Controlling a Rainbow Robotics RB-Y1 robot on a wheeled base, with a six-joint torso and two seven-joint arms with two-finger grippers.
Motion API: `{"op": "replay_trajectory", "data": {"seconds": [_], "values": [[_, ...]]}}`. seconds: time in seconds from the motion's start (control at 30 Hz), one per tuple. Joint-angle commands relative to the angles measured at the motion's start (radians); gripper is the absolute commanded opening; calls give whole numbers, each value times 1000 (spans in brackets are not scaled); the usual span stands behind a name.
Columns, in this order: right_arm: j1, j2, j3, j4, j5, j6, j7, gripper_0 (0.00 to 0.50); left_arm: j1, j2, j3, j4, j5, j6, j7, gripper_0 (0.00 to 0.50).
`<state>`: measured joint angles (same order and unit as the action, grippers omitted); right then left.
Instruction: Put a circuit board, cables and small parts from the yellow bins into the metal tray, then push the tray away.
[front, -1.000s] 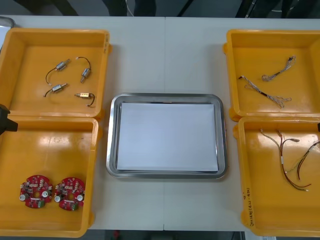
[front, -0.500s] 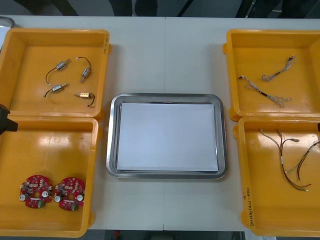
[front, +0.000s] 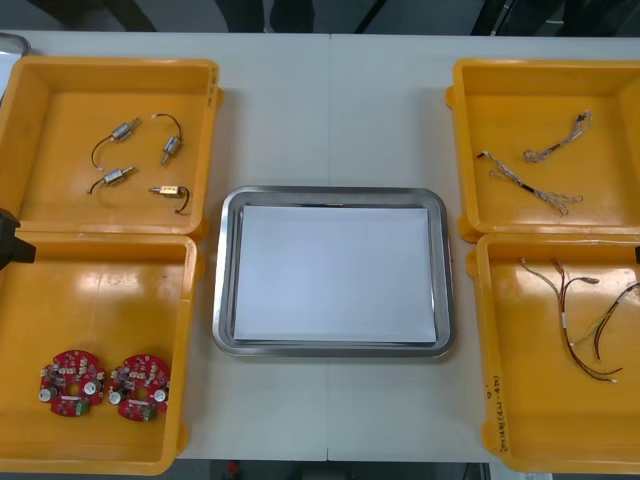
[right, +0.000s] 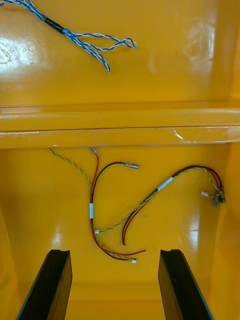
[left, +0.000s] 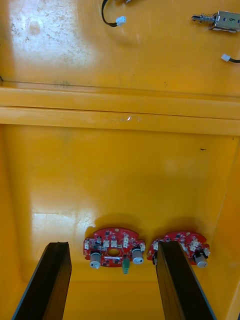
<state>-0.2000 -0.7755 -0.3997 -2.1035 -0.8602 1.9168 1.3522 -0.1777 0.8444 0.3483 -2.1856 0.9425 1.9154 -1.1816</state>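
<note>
Dark handwriting on rim of near-right yellow bin (front: 491, 400), too small to read

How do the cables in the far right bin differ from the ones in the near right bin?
The blue and white cables are twisted pairs; the red and yellow cables are looser strands, with black mixed in. The first lie in the far right bin, the second in the near right bin, ahead of the open right end effector. Both lie loose on bin floors.

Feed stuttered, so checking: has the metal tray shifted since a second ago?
No. The metal tray sits where it was, its left rim just as near the left yellow bins. The left claw and right claw hover open, idle.
</note>
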Motion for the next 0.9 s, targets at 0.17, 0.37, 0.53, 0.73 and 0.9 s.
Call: {"op": "replay_trajectory", "data": {"seconds": [0.17, 0.37, 0.53, 0.73, 0.9], "values": [[-6, 5, -33, -30, -8, 3, -42, 500, 15, 10, 6, -23, 2, 5, 69, 500], [-6, 5, -33, -30, -8, 3, -42, 500, 15, 10, 6, -23, 2, 5, 69, 500], [-6, 5, -33, -30, -8, 3, -42, 500, 15, 10, 6, -23, 2, 5, 69, 500], [-6, 5, -33, -30, -8, 3, -42, 500, 15, 10, 6, -23, 2, 5, 69, 500], [-6, 5, -33, -30, -8, 3, -42, 500, 15, 10, 6, -23, 2, 5, 69, 500]]}}
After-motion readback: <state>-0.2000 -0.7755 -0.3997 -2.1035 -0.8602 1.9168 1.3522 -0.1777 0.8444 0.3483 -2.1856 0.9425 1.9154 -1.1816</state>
